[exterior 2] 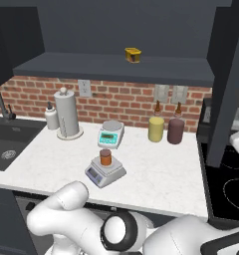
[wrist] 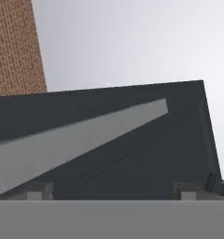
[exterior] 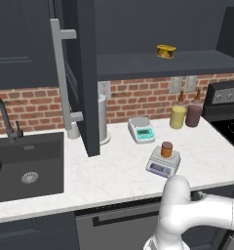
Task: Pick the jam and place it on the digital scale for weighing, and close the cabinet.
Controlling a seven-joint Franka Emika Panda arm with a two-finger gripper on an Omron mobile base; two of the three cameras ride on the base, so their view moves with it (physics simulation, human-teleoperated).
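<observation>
Left base view
Jam: the jam (exterior: 166, 149) stood upright on the silver platform of the digital scale (exterior: 163, 162), lid on top.
Digital scale: low and light grey, on the white counter (exterior: 114, 171) near its front edge, right of centre, display panel facing the near side.
Cabinet: the cabinet (exterior: 163, 29) hung above the counter with its left door (exterior: 85, 73) swung open toward the near side, edge-on, its silver bar handle (exterior: 60, 73) facing left.
Shelf item: a flat yellow tin (exterior: 166, 51) lay on the open shelf, right of centre.
Other counter items: a white scale (exterior: 141, 129) with teal panel sat farther back; a pale yellow canister (exterior: 177, 117) and a dark maroon canister (exterior: 193, 115) stood side by side against the brick wall; a paper towel roll (exterior: 103, 119) stood just behind the open door.
Sink: a dark sink (exterior: 26, 166) with faucet occupied the far left.

Right base view
Jam: it (exterior 2: 105, 158) sat on the digital scale (exterior 2: 105, 172), centred on the platform.
Cabinet: its right door (exterior 2: 228, 74) stood open, projecting toward the near side at the right.
Shelf item: the yellow tin (exterior 2: 133, 55) rested on the shelf.
Stove: a black cooktop (exterior 2: 231, 184) lay at the right.

Hand view
Gripper: the gripper (wrist: 111, 191) stood with jaws wide apart, holding nothing.
Facing surface: a dark cabinet panel (wrist: 156, 154) crossed by a slanting silver bar (wrist: 62, 144), close ahead; brick at upper left.
</observation>
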